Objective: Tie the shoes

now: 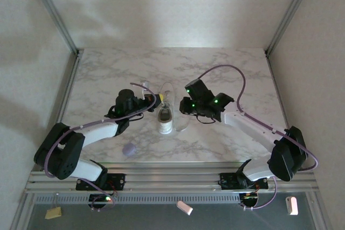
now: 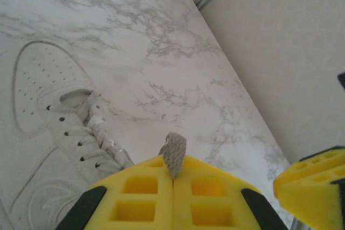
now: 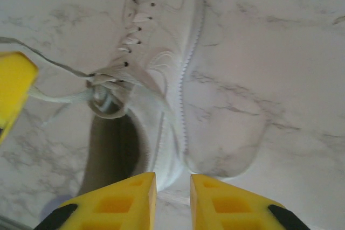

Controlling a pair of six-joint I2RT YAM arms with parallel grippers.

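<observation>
The white sneaker (image 1: pixel 165 116) lies in the middle of the marble table, toe pointing away from the arms. My left gripper (image 1: pixel 146 98) hovers just left of it. Its yellow jaws (image 2: pixel 173 161) are pressed together on a short bit of white lace (image 2: pixel 174 152) that sticks up between them. The shoe's eyelets and laces (image 2: pixel 81 133) lie to their left. My right gripper (image 1: pixel 184 107) is at the shoe's right side. In the right wrist view that gripper (image 3: pixel 172 179) stands open above the heel, with nothing between the jaws. A lace (image 3: pixel 59 96) runs from a loose loop (image 3: pixel 105 103) at the shoe's collar toward the left gripper's finger (image 3: pixel 13 87).
A small lavender blob (image 1: pixel 129 150) sits near the table's front edge, left of the shoe. Metal frame posts (image 1: pixel 70 41) and pale walls close in the table on both sides and behind. A rail (image 1: pixel 172 176) with the arm bases runs along the front.
</observation>
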